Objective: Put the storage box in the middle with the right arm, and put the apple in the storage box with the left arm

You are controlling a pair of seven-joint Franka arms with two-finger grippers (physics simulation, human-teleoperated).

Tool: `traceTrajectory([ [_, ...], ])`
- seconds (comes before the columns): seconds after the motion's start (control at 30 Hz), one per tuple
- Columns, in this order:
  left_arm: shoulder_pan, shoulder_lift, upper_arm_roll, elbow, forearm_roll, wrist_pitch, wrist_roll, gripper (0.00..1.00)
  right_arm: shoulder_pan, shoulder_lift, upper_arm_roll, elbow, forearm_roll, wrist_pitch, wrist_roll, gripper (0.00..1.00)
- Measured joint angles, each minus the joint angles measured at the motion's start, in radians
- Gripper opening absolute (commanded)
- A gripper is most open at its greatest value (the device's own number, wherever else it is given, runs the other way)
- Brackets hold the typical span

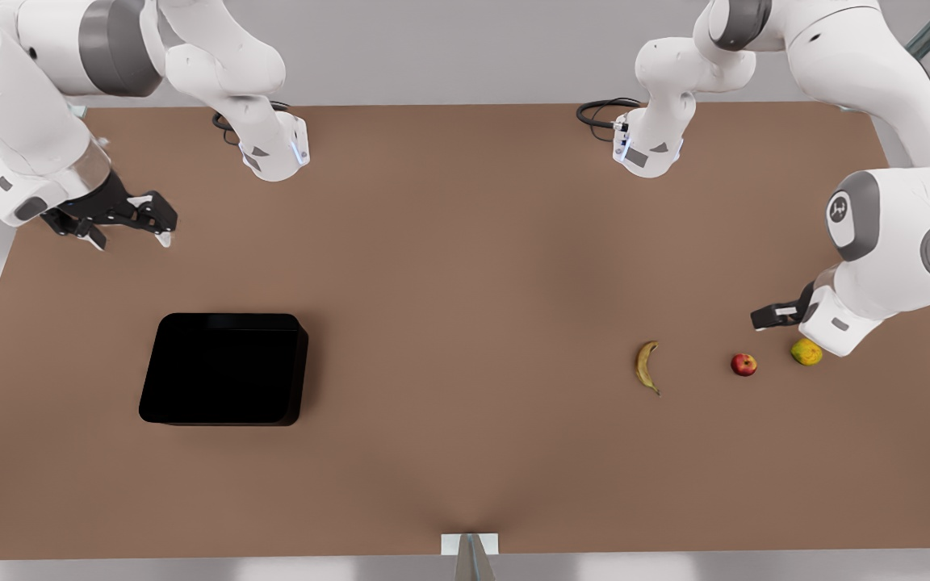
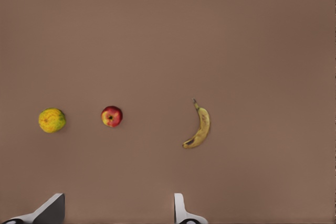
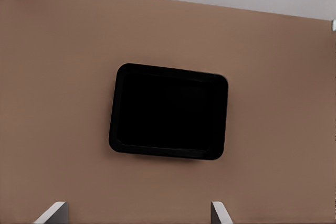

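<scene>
Gripping the storage box [image 1: 223, 369], pinch one stiff low wall; your right gripper [image 1: 114, 216] hangs spread, empty. Your left gripper [image 2: 118, 211] (also spread) should straddle the small, smooth apple [image 1: 743, 365].

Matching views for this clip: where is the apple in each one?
Front view: apple on the front view's right, between the banana and the yellow fruit.
Left wrist view: apple, again between those two.
Right wrist view: not in it.
Shared landmark: the banana.
</scene>
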Motion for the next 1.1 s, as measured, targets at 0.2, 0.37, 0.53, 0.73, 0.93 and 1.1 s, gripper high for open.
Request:
traceTrajectory([
  [0.2,0.069,0.075,0.006,-0.021,0.005,0.018,0.013,1.00,0.195,0.201,0.007,-0.053,0.003,0.217,0.191,1.00],
  [0.37,0.096,0.136,0.005,-0.160,0.006,0.189,0.014,1.00,0.253,0.345,-0.003,-0.076,-0.004,0.358,0.318,1.00],
  [0.53,0.136,0.139,0.006,-0.346,-0.002,0.331,0.058,1.00,0.245,0.360,-0.034,-0.261,-0.011,0.589,0.298,1.00],
  [0.73,0.193,0.191,0.008,-0.469,0.009,0.537,0.267,1.00,0.238,0.480,-0.040,-0.279,-0.011,0.614,0.300,1.00],
  [0.93,0.188,0.195,0.004,-0.489,0.039,0.600,0.318,1.00,0.235,0.459,-0.082,-0.405,-0.006,0.790,0.218,1.00],
  [1.1,0.197,0.218,0.006,-0.500,0.043,0.731,0.316,1.00,0.237,0.512,-0.106,-0.407,-0.006,0.799,0.152,1.00],
])
